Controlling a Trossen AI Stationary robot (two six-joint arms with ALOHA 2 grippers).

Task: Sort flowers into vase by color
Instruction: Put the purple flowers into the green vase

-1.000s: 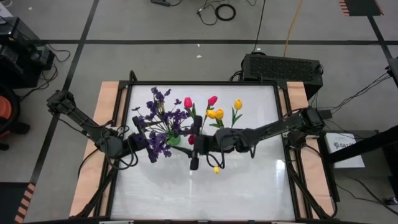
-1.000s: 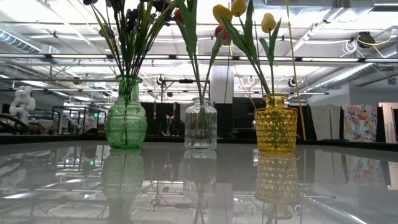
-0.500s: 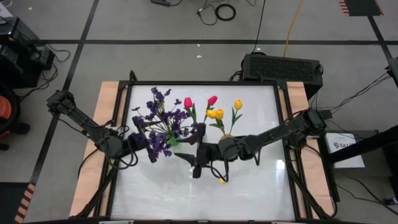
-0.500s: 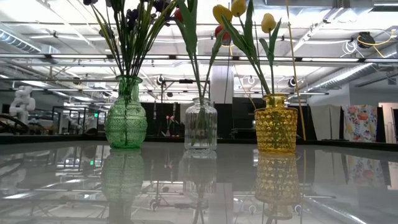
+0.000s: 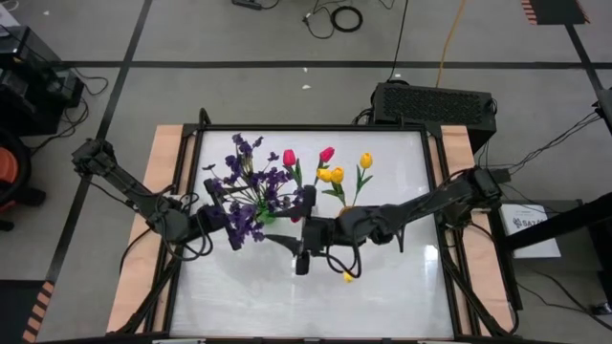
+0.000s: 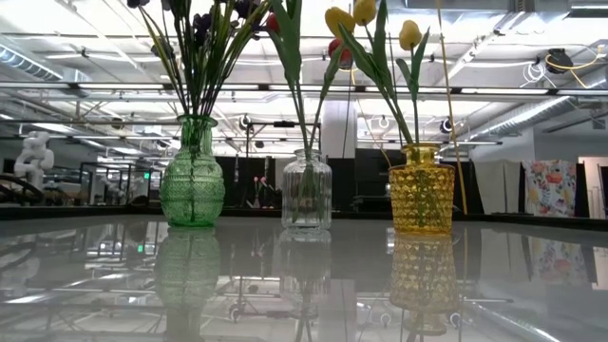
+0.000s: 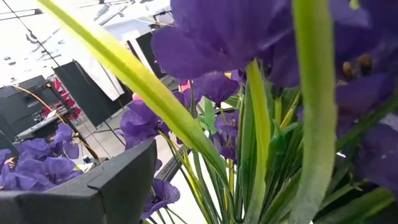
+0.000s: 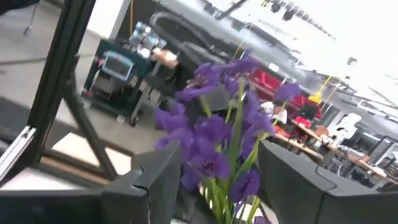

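Three vases stand in a row in the low view. The green vase (image 6: 192,176) holds the purple sprigs (image 5: 251,182). The clear vase (image 6: 306,190) holds the pink-red tulips (image 5: 289,157). The yellow vase (image 6: 422,195) holds the yellow tulips (image 5: 365,161). All the stems stick into the vase mouths. My left gripper (image 5: 222,218) is up among the purple blooms (image 7: 211,37), which fill its wrist view. My right gripper (image 5: 287,241) hovers open just on the near side of the vases. A purple sprig (image 8: 217,134) shows in the gap between its fingers, and I see no touch.
The glossy white table (image 5: 382,296) has wooden side strips. A small yellow spot (image 5: 347,277) shows beside my right arm's wrist, and I cannot tell what it is. A black box (image 5: 435,103) sits beyond the far edge. Neither gripper reaches down into the low view.
My right gripper has drifted a little toward the table's near edge, and the yellow spot beside its wrist has moved with it. The vases and flowers stand as before.
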